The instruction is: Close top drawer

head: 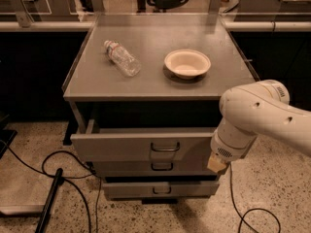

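The top drawer [121, 147] of the grey metal cabinet stands pulled out towards me, with its tall flat front panel and small dark loop handle [165, 147]. Its inside is hidden behind the front panel. My gripper [217, 164] hangs from the white arm [257, 115] at the right end of the drawer fronts, about level with the top drawer's lower right corner. It holds nothing that I can see.
A middle drawer [162, 167] and a bottom drawer [160, 189] sit below, both sticking out a little. On the cabinet top [87, 79] lie a clear plastic bottle [121, 58] and a white bowl [187, 63]. Black cables [63, 171] run over the floor at the left.
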Motion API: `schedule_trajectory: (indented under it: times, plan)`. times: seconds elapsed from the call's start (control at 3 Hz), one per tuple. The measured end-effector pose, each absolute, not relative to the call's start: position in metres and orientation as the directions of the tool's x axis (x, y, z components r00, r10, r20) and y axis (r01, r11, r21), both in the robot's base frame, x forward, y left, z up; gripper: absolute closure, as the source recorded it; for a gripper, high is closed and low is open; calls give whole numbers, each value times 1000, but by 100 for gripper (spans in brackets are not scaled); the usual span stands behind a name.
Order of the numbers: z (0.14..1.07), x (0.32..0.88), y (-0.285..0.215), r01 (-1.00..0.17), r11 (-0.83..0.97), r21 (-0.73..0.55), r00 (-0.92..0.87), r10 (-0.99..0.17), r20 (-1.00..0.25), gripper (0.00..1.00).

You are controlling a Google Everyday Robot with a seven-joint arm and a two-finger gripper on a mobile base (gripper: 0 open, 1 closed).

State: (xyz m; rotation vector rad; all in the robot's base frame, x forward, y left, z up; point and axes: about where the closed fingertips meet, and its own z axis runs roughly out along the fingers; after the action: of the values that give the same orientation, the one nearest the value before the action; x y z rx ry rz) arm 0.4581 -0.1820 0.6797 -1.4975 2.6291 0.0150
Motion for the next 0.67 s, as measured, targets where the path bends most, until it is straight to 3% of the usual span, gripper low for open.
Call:
schedule_trajectory:
  times: [0.33, 0.67]
  plan:
    - [674, 466, -182, -848, 524, -74, -517, -850, -100, 87]
    - [666, 489, -181, -828, 546, -125, -539, -837, -92, 100]
